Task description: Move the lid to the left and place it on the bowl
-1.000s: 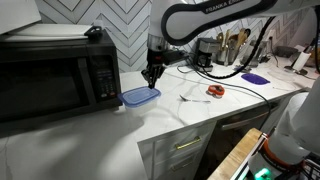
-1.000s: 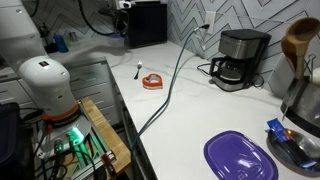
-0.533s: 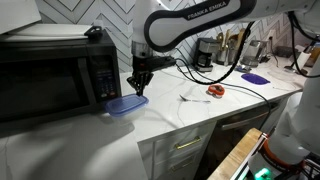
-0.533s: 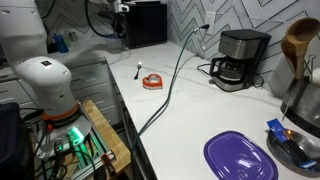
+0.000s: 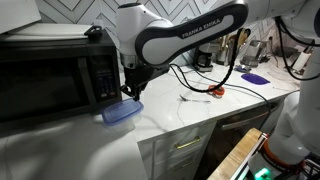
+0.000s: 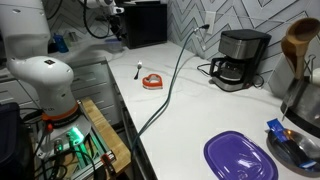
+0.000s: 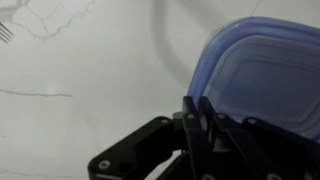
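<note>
Here the jaws pinch the lid [image 5: 122, 113] by its edge, just beside the microwave [image 5: 50, 75] (door shut).

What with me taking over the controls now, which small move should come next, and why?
Probably ease the lid slightly leftward: the pincer holds it by one edge in front of the microwave, and no bowl shows near it, so a short, cautious shift seems safest.

A kitchen: a black microwave [image 5: 55, 75] and a coffee maker [image 6: 240, 58] stand on a white marbled worktop [image 5: 170, 122] (drawers [image 5: 185, 148] beneath), with a herringbone-tiled wall [image 5: 75, 12] behind.
</note>
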`<state>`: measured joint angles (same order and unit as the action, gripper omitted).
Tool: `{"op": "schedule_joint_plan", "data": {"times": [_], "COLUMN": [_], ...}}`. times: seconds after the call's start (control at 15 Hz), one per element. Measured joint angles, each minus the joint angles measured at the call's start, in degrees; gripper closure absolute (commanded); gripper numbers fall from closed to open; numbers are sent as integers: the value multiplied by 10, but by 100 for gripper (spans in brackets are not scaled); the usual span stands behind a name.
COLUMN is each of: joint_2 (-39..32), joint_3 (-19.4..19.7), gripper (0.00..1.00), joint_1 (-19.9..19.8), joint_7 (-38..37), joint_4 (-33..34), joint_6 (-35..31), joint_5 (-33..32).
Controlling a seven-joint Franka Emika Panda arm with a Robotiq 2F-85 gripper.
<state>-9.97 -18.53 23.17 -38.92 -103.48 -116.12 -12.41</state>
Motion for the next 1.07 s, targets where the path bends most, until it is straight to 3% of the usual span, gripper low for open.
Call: {"op": "schedule_joint_plan", "data": {"times": [0.33,0.4,1.07], "joint_2": [-2,-2,-45], "joint_3": [1,1,3], "gripper": [91,98,98], "joint_1": [14,14,19], "joint_7": [-26,-26,-56], "joint_4": [7,8,36], "joint_6": [-8,-8,-37], "joint_5": [-28,-28,-28]}}
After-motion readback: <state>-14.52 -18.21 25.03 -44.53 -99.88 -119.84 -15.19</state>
